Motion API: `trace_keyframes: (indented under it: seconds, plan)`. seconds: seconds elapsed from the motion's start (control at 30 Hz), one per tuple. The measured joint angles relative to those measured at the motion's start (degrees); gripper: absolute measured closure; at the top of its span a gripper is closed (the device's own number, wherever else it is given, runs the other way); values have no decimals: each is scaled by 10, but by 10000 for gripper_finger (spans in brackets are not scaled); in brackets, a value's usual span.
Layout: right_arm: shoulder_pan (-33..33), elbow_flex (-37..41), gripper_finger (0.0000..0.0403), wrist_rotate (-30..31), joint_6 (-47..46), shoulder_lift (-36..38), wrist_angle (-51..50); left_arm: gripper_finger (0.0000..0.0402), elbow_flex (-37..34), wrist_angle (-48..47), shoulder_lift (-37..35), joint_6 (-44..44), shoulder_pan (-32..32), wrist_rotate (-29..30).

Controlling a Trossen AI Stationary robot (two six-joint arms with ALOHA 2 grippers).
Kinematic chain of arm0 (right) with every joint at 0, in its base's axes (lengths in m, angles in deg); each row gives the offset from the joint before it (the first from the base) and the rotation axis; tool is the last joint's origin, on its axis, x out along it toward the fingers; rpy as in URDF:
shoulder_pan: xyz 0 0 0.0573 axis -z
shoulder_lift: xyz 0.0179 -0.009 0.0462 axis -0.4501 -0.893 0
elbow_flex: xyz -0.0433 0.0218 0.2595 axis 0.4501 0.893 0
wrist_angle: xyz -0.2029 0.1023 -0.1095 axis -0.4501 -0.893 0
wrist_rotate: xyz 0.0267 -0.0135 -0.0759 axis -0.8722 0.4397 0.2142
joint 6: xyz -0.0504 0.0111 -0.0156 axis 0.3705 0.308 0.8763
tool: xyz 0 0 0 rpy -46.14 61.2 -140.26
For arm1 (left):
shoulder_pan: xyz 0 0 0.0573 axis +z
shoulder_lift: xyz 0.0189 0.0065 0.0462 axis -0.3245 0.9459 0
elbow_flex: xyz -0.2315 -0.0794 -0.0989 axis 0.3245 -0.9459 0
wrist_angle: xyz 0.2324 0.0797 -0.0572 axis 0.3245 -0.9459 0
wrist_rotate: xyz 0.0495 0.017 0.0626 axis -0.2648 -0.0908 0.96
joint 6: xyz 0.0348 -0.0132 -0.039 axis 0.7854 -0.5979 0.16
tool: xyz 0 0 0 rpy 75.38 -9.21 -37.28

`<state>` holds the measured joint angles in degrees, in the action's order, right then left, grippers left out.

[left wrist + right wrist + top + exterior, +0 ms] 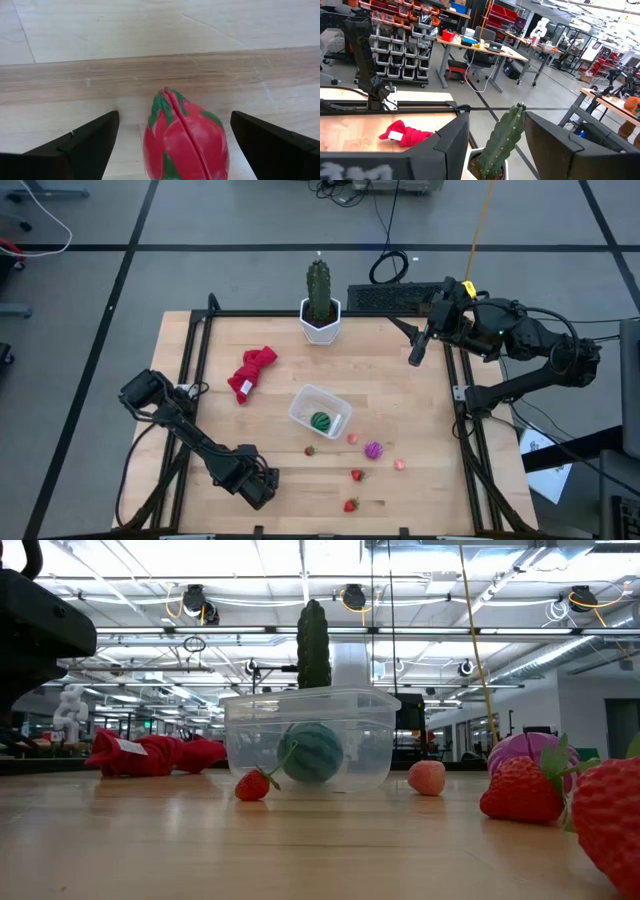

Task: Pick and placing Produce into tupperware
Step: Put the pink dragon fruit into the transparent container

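Produce is lying scattered near the tupperware (320,411) mid-surface, with the green striped ball (320,421) already sitting inside. The left gripper (170,145) is hovering low at the near-left edge, jaws apart and straddling a red oval (186,137), seemingly lining up a grasp. The right gripper (418,352) is waiting raised far right, jaws apart.

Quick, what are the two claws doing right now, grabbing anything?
Left gripper: open, fingers on either side of a red and green toy fruit, not closed on it.
Right gripper: open, holding nothing, up by the cactus.
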<state>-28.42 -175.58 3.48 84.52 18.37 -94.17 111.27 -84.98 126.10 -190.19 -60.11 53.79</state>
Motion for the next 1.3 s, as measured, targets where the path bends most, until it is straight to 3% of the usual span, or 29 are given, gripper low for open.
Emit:
trace_keyframes:
  seconds: [0.2,0.5,0.73,1.1,1.3]
  plan:
    - [0,0,220,0,0,0,0,22,0,-1,0,0,0,0]
    - [0,0,220,0,0,0,0,130,0,0,0,-1,-1,-4]
    - [0,0,220,0,0,0,0,176,0,6,0,-5,-1,-4]
    - [0,0,220,0,0,0,0,160,0,6,0,-9,-1,-2]
    - [0,0,220,0,0,0,0,171,0,9,0,-10,-1,-1]
